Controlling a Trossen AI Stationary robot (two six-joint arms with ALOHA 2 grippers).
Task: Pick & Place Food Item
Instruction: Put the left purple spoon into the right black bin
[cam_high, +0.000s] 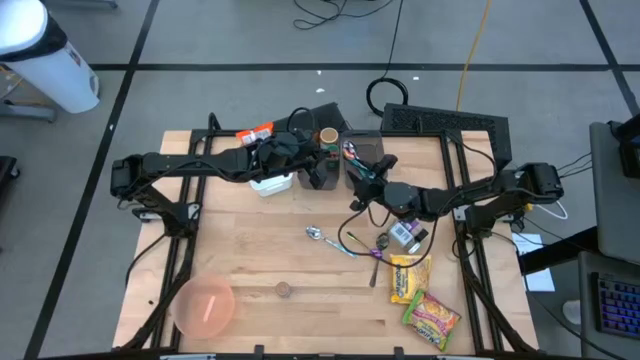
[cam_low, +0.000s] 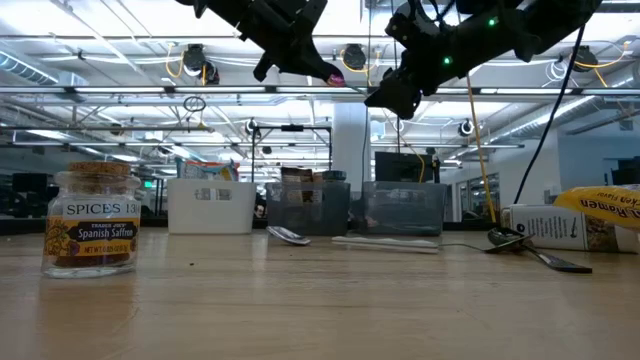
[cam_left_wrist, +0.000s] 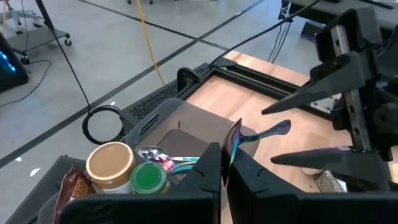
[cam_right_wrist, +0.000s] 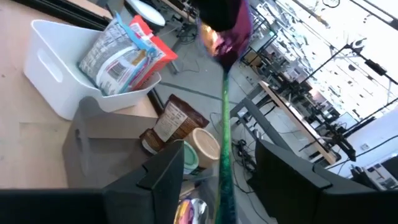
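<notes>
My left gripper (cam_left_wrist: 227, 155) hovers above the grey bins (cam_high: 345, 160) at the table's far middle, shut on a thin iridescent purple-green utensil (cam_right_wrist: 224, 124). The utensil's long shaft reaches toward my right gripper (cam_right_wrist: 221, 177). That gripper is open, with a finger on each side of the shaft's green end and a gap on both sides. A yellow ramen pack and a pink-and-green packet lie flat at the near right. A saffron spice jar (cam_low: 92, 220) stands upright on the near middle of the table. My left gripper pinches the utensil's wider purple end (cam_left_wrist: 234, 134) between its two fingers. The fingers reach out roughly level, tipped slightly down. The utensil is lifted clear above the bins, and its shaft (cam_left_wrist: 273, 129) sticks out past the fingertips toward my right gripper.
A white bin (cam_right_wrist: 56, 68) holding a snack bag stands left of the grey bins, which hold lidded jars (cam_left_wrist: 111, 163) and a brown packet. A spoon (cam_high: 318, 233), a small carton (cam_high: 403, 235) and a cable lie mid-table. A pink bowl (cam_high: 205, 305) sits near left.
</notes>
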